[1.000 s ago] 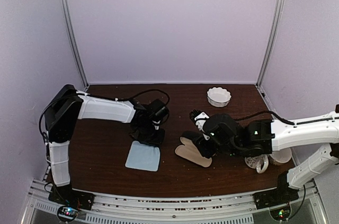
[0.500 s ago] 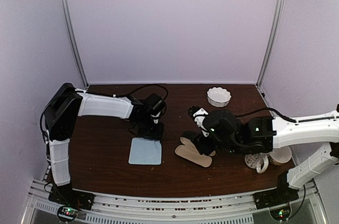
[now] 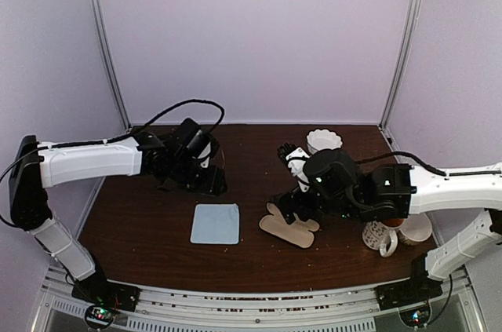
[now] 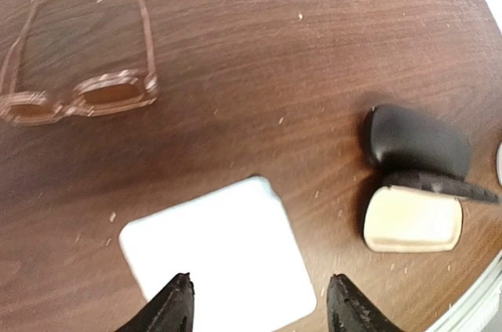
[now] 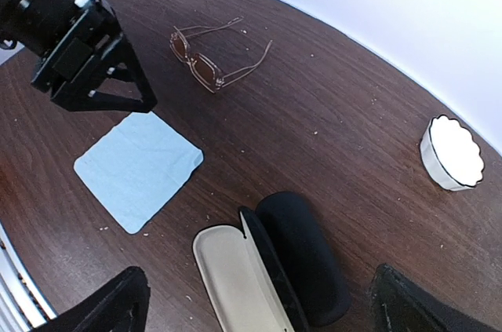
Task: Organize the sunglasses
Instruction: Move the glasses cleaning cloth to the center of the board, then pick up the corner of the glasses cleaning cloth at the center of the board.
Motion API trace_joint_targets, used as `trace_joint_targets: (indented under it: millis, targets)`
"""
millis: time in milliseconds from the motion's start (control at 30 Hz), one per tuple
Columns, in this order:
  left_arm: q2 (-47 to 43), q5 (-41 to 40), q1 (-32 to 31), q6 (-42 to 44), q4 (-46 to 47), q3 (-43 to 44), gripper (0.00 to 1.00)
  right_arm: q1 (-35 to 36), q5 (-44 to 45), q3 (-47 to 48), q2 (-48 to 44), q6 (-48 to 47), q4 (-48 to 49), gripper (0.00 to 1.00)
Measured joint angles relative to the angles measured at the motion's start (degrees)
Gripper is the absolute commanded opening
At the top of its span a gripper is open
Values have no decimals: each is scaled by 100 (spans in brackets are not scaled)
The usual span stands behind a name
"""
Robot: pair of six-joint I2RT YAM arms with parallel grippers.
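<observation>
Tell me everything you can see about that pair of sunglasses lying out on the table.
The sunglasses have a thin, see-through reddish-copper frame, plastic by the look of it, and two small rectangular brown-tinted lenses. Both side arms are unfolded. The pair rests on the dark wooden table, on the far side of the light-blue cloth and apart from it. Nothing but the table touches them.

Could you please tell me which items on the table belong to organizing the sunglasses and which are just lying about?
Belongs to the job:
- sunglasses
- open glasses case, likely where they go
- blue cloth, probably part of the set

Just lying about:
- white fluted dish
- patterned mug
</observation>
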Motion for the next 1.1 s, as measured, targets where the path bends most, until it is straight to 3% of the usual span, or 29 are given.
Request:
trace_joint_targets:
  millis: [333,600,867,1100]
  targets:
    - [-1661,-68,-68,-66,-341,-1722,62,-11,-125,186,372,24,-61,100]
    - [-2793,118,-133,-448,-629,-2962,59,-9,-363,-111,348,-262,490,99]
    - [-2885,323,-192,-693,-710,-3381,53,31,-1010,-267,328,-756,894,91]
    - [-2267,343,-216,-708,-634,-3314,43,92,-1327,-254,422,-1049,1056,88]
